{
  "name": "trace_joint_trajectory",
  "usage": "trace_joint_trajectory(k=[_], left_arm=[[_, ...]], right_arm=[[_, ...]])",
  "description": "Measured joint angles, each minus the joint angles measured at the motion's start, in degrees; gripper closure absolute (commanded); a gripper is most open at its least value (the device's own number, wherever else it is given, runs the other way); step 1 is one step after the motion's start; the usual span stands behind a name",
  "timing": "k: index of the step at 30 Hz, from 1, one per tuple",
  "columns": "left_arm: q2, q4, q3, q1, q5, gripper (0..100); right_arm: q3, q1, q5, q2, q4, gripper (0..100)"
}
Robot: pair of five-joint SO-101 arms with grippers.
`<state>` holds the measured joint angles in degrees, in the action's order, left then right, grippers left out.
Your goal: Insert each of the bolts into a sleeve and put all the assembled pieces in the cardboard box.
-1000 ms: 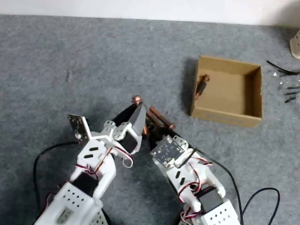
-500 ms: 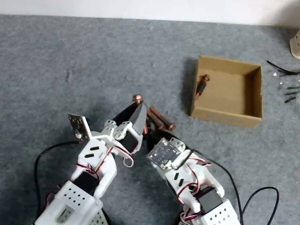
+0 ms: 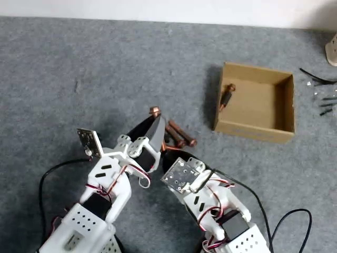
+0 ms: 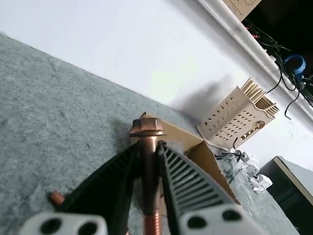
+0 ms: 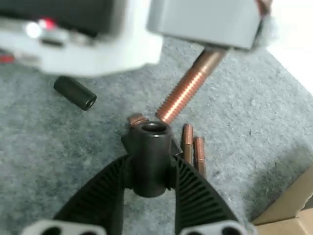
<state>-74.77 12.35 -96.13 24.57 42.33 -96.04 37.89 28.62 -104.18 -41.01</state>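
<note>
Grey carpeted tabletop (image 3: 79,63) (white wall (image 4: 98,39) behind); left claw (image 4: 147,151) grips a bolt (image 4: 145,129), right claw (image 5: 150,167) a sleeve (image 5: 149,144).

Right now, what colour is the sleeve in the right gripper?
Black; the sleeve shows best in the right wrist view.

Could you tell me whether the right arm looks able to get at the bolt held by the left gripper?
Probably yes: the bolt points its threaded end at the open mouth of the sleeve in the right gripper, close by, with nothing between them.
</note>
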Motion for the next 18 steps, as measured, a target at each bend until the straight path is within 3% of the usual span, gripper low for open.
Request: trace_joint_trajectory(k=[18], left_arm=[[-0.09, -3.69, -0.09, 2.46, -0.26, 99]], right_arm=[[0.0, -1.32, 0.18, 0.0, -0.18, 99.3]])
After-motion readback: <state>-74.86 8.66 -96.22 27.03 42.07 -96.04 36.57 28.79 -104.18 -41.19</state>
